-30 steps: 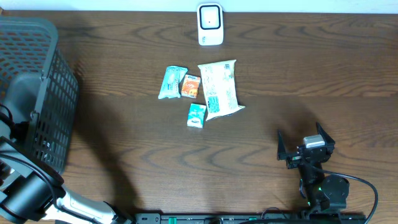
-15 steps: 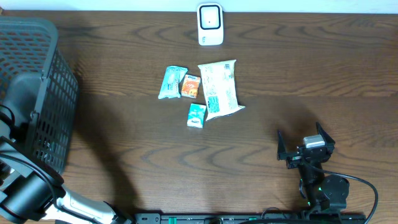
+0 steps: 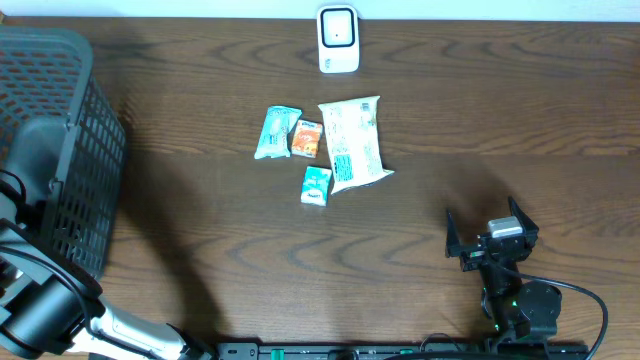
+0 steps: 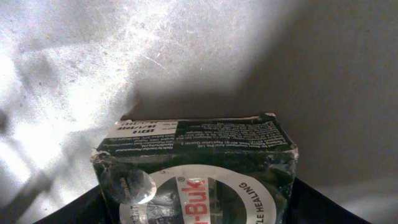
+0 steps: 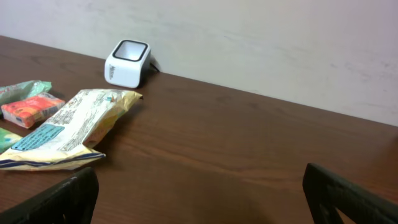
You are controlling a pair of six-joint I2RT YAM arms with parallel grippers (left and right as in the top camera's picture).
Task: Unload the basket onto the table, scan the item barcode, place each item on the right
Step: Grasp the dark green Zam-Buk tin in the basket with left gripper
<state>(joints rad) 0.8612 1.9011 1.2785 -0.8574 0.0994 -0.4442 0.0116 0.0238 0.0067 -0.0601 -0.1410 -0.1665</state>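
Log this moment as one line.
left gripper: at dark green box, grip unclear | right gripper: open, empty | scanner: far edge, nothing before it | four packs: centre

Left wrist view: the dark green box [image 4: 199, 155] is cut off by the bottom edge. Its label is legible only as "-Buk" and "HEALING", with the fine print too small to read. The left gripper [image 4: 198, 211] shows only as dark slivers at the bottom corners, grip undeterminable. Overhead, the grey plastic basket [image 3: 95, 120] at the left edge of the worktop [image 3: 200, 230] is cropped by the frame and conceals the end of the left arm [image 3: 40, 300].
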